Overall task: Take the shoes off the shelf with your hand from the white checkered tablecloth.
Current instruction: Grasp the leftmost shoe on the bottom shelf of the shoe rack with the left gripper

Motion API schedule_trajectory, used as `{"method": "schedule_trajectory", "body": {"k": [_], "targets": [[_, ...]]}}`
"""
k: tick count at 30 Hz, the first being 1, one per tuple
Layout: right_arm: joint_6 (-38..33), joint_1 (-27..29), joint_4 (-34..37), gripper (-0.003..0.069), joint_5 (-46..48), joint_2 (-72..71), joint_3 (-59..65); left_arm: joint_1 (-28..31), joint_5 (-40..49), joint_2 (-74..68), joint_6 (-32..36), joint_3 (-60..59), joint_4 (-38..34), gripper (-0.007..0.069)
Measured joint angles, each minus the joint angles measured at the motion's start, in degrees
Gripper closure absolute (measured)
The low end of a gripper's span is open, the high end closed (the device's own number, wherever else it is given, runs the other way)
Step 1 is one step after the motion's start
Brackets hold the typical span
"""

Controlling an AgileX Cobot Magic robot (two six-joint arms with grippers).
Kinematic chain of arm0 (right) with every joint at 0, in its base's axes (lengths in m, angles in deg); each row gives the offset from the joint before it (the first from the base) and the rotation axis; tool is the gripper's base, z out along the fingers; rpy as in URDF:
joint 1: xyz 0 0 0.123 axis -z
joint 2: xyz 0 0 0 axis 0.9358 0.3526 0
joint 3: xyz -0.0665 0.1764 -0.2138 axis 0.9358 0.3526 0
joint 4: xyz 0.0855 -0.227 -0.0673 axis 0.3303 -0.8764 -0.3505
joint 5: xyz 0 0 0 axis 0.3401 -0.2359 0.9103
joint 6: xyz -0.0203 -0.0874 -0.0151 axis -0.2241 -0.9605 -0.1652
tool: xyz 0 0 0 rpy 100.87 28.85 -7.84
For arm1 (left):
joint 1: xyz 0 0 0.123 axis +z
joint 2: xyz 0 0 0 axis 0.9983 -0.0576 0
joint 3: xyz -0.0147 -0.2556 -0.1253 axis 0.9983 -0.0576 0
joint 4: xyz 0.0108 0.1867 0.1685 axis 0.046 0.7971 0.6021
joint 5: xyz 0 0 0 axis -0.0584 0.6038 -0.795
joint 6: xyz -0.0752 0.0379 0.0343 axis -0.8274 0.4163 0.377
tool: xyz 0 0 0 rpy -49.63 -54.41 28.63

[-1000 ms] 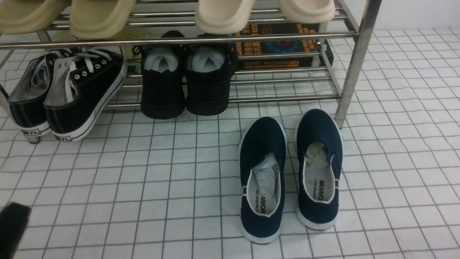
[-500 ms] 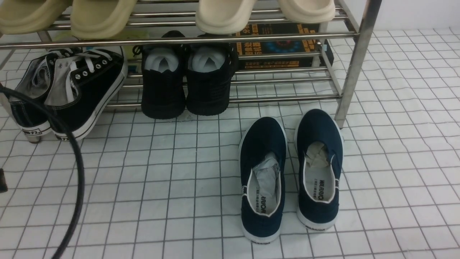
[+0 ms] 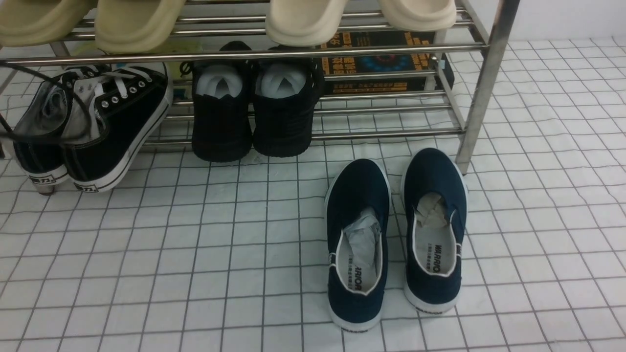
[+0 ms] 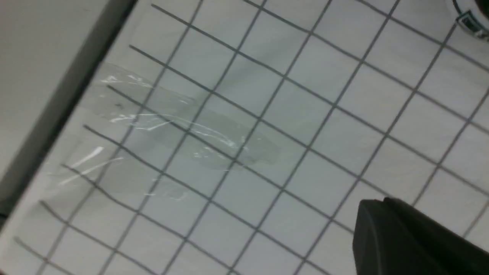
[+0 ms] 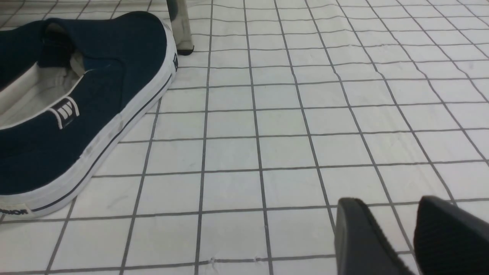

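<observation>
Shoes [image 3: 122, 122] still leaning on shelf [image 3: 313, 51], upper left of frame, ungrasped; thin cable [image 3: 91, 117] now trailing across them; left fingers [image 4: 412, 240] having just clenched, seemingly on nothing; right fingers [image 5: 363, 240] gaping. Meaning: grasping still pending.

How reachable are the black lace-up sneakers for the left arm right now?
Probably reachable: the black lace-up sneakers stick heels-out from the shelf, far left, bare tablecloth before them. The left tool is shut, so must open; a black cable crosses them.

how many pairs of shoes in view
5: olive slippers and cream slippers on top, sneakers lower left, black shoes beside them, navy slip-ons on the cloth. Others may be cropped.
</observation>
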Motion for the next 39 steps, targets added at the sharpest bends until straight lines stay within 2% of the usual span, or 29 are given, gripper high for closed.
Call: {"method": "schedule_trajectory", "body": {"k": [2, 5, 11, 13, 16, 19, 20, 21, 22, 24, 27, 33, 39], "targets": [[0.00, 0.00, 0.00, 0.0420, 0.00, 0.00, 0.00, 3.48, -0.09, -2.77, 2.11, 3.37, -8.55, 0.0610], [0.00, 0.00, 0.00, 0.0420, 0.00, 0.00, 0.00, 6.28, -2.19, -4.33, 2.64, 4.66, -16.41, 0.0608], [0.00, 0.00, 0.00, 0.0420, 0.00, 0.00, 0.00, 6.90, -6.19, -5.10, -0.13, 4.78, -22.16, 0.0594], [0.00, 0.00, 0.00, 0.0420, 0.00, 0.00, 0.00, 6.90, -8.62, -5.23, -2.72, 4.78, -24.33, 0.0562], [0.00, 0.00, 0.00, 0.0420, 0.00, 0.00, 0.00, 6.96, -11.30, -5.34, -4.10, 4.78, -26.51, 0.0485], [0.00, 0.00, 0.12, 0.0420, 0.00, 0.00, 0.00, 6.96, -13.95, -6.29, -4.58, 4.89, -28.22, 0.0370], [0.00, 0.00, 0.12, 0.0420, 0.00, 0.00, 0.00, 6.96, -14.13, -6.39, -4.66, 4.89, -28.38, 0.0362], [0.00, 0.00, 0.17, 0.0420, 0.00, 0.00, 0.00, 6.96, -15.27, -7.37, -4.78, 4.89, -29.39, 0.0295], [0.00, 0.00, 0.17, 0.0420, 0.00, 0.00, 0.00, 6.96, -15.36, -7.49, -4.78, 4.89, -29.68, 0.0288], [0.00, 0.00, 0.17, 0.0420, 0.04, 0.00, 0.00, 6.96, -16.55, -9.13, -4.85, 4.89, -31.90, 0.0195], [0.00, 0.00, 0.12, 0.0420, 0.04, 0.00, 0.00, 6.96, -17.66, -10.80, -4.85, 4.89, -33.45, 0.0133], [0.00, 0.00, 0.16, 0.0420, 0.04, 0.00, 0.00, 6.96, -20.32, -14.00, -4.85, 4.89, -33.82, 0.0123], [0.00, 0.00, 0.10, 0.0420, 0.04, 0.00, 0.00, 6.96, -21.70, -16.85, -4.85, 4.89, -33.94, 0.0165]]}}
